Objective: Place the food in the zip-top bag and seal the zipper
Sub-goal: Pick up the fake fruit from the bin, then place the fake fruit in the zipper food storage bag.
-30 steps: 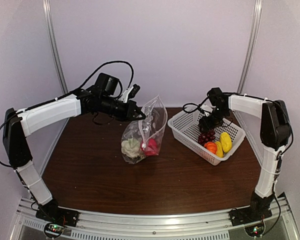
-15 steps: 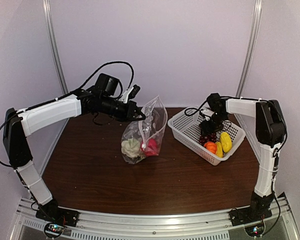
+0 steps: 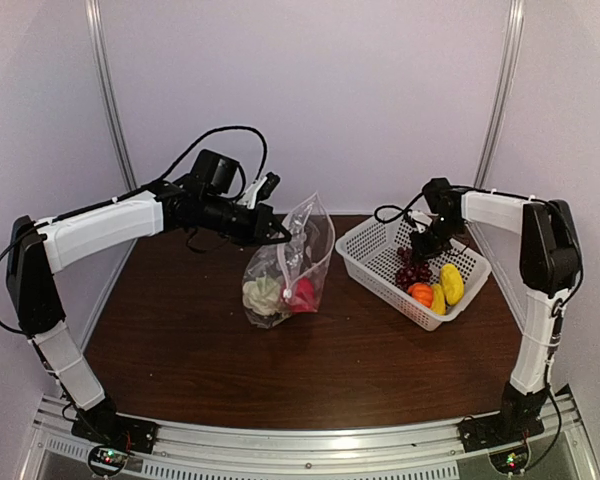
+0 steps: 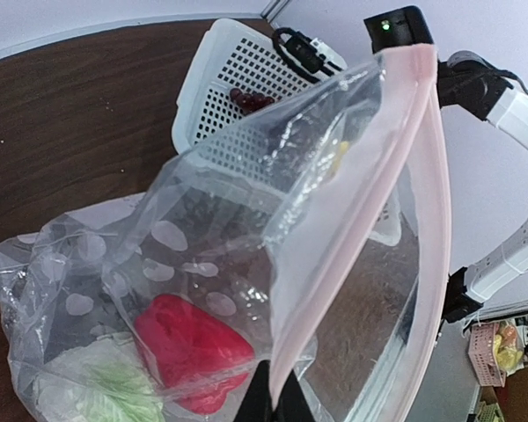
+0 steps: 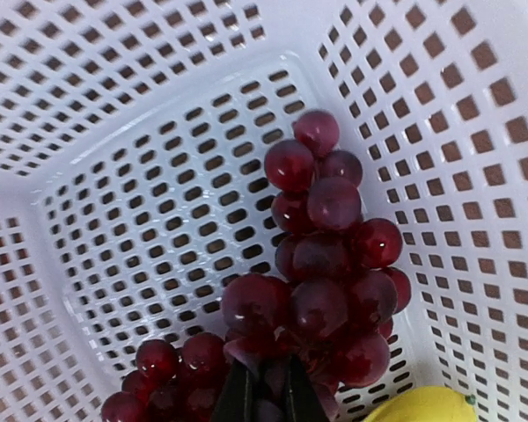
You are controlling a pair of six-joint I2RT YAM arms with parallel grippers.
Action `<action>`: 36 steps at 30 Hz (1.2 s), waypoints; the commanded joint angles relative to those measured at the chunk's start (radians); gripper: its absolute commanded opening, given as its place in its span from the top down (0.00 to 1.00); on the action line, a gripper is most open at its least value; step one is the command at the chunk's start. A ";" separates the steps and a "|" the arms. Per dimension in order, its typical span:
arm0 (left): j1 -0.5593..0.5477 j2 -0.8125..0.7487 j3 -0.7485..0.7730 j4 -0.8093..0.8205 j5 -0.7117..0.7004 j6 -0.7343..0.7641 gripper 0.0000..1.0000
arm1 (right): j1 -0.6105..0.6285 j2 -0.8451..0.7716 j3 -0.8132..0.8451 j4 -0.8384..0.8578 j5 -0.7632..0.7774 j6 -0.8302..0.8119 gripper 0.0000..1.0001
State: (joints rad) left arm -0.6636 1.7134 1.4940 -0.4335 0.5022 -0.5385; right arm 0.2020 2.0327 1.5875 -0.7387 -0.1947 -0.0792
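The right pincer is down inside the basket. Its two fingers are drawn close together and nip the grapes at the bunch's lower end. In its wrist view the fingertips sit at 6 o'clock. The bunch runs up from them toward 12 and 1 o'clock, lying on the basket's floor against the wall at 3 o'clock. A smaller cluster trails off toward 7 o'clock. One of the yellow pieces shows at 5 o'clock, just beside the bunch.

From above, the basket stands at 2 o'clock on the table. The orange piece lies in its near corner, at 6 o'clock of the grapes, with the yellow pieces beside it.

The left pincer is pressed together on the rim of the bag and holds its mouth up and open. In its wrist view the zipper, a pinkish strip, climbs from the fingertips toward 1 o'clock. The pepper and the cauliflower lie in the bag's bottom, at 8 to 9 o'clock of the fingertips. The bag stands about mid-table, at 9 o'clock of the basket and apart from it.
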 commanded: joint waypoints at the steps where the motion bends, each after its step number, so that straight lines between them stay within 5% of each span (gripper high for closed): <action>1: 0.000 0.011 -0.027 0.077 0.007 -0.021 1.00 | -0.005 -0.181 0.004 -0.006 -0.152 -0.015 1.00; 24: 0.001 0.034 -0.021 0.127 -0.029 -0.067 1.00 | 0.134 -0.497 0.177 0.099 -0.861 0.067 1.00; 36: 0.001 0.026 0.006 0.117 -0.031 -0.072 1.00 | 0.288 -0.481 0.184 0.131 -0.859 0.104 1.00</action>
State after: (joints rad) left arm -0.6636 1.7287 1.4788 -0.3408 0.4820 -0.6052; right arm 0.4622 1.5410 1.7760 -0.6319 -1.0527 0.0189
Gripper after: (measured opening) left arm 0.005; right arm 0.060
